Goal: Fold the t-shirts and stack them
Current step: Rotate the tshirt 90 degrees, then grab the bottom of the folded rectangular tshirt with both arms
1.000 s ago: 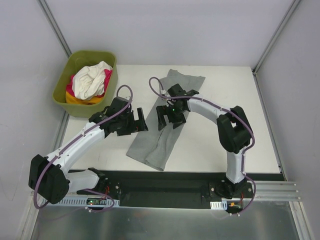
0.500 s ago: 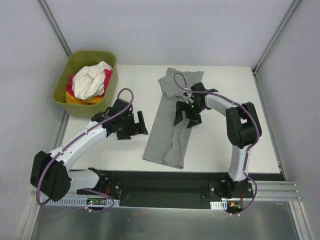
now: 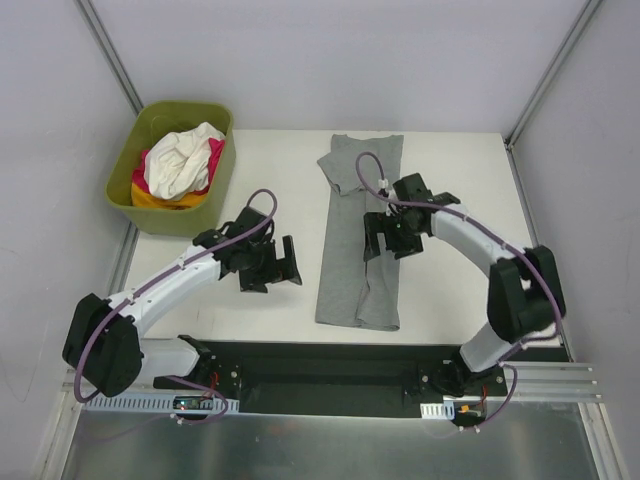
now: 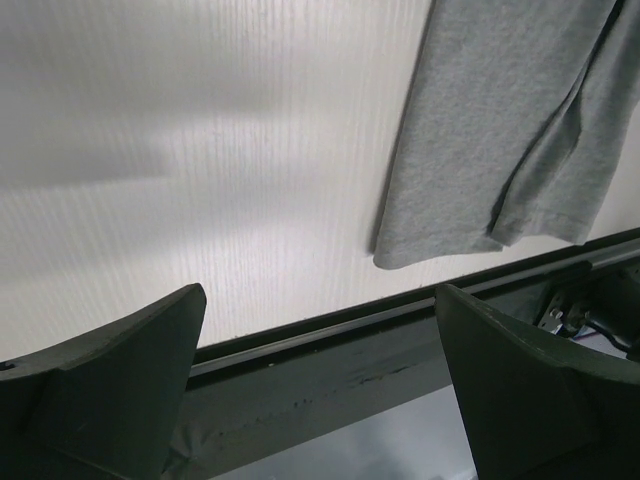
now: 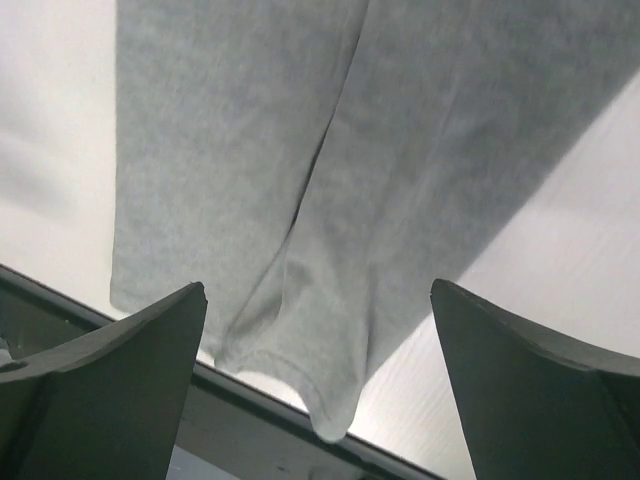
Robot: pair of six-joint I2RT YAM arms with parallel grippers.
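Down the middle of the white counter [image 3: 460, 175] lies a heather grey t-shirt [image 3: 355, 265], folded into a long strip, hem near the front edge; white, pink and orange shirts [image 3: 182, 160] sit bunched in an olive tub [image 3: 122, 188]; left pincer [image 3: 272, 268] spread over bare counter, right pincer [image 3: 390, 236] spread above the strip, both empty; pinching only one layer could drag the fold open.

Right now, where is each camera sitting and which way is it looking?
Top external: high behind the arm bases, looking down on the table, grey t-shirt and olive tub; both whole arms show.
Left wrist: on the left gripper, facing the table's near edge; its open fingers show.
Right wrist: on the right gripper, over the grey t-shirt, facing down; its open fingers show.
Shared: both wrist views catch the grey t-shirt's bottom hem.
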